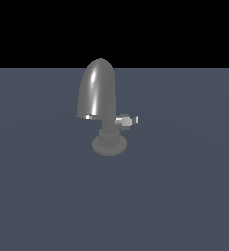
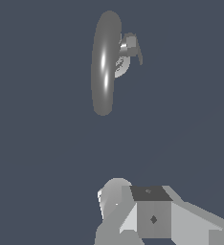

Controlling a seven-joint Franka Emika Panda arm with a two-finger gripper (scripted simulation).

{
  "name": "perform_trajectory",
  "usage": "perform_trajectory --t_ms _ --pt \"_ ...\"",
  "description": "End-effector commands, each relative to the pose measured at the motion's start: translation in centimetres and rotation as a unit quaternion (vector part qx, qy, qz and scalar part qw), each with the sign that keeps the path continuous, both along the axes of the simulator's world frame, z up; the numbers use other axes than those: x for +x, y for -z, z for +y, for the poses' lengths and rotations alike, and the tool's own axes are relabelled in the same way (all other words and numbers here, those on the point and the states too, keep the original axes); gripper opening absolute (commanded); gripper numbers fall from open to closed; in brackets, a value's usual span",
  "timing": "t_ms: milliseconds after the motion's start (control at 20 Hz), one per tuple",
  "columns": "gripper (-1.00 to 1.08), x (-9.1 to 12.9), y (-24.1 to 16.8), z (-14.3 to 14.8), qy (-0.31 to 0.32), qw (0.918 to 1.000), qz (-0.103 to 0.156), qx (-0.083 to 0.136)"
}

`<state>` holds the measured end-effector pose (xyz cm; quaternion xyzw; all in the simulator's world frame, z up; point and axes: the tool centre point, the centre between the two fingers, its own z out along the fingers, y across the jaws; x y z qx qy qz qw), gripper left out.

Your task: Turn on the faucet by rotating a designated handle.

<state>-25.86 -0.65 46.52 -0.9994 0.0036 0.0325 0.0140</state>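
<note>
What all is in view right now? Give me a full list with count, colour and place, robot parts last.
faucet: one, glossy dark grey, standing upright on the floor near the middle of the exterior view, with a tall bullet-shaped spout above a ribbed neck and a round flanged base.
handle: one, light grey stub with a pale flat end, sticking out sideways from the faucet's neck toward the exterior view's right; nothing touches it.
floor: one, flat slate blue, under the faucet.
tool: one, pale grey with a dark block, seen only in the wrist view, well apart from the faucet; whether it is open or shut cannot be told.
</note>
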Motion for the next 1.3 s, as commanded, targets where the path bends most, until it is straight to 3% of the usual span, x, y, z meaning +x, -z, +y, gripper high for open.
perform_trajectory --t_ms 0,600,950,1250 --pt "-1.0 0.0 0.0 0.0 0.0 1.0 0.0 0.0" --pt "-1.0 1.6 0.1 0.5 0.027 0.9991 0.029 0.013" --pt "-1.0 4.1 0.3 1.1 0.069 0.9944 0.074 0.032" --pt "-1.0 7.0 0.8 1.4 0.117 0.9839 0.124 0.054"
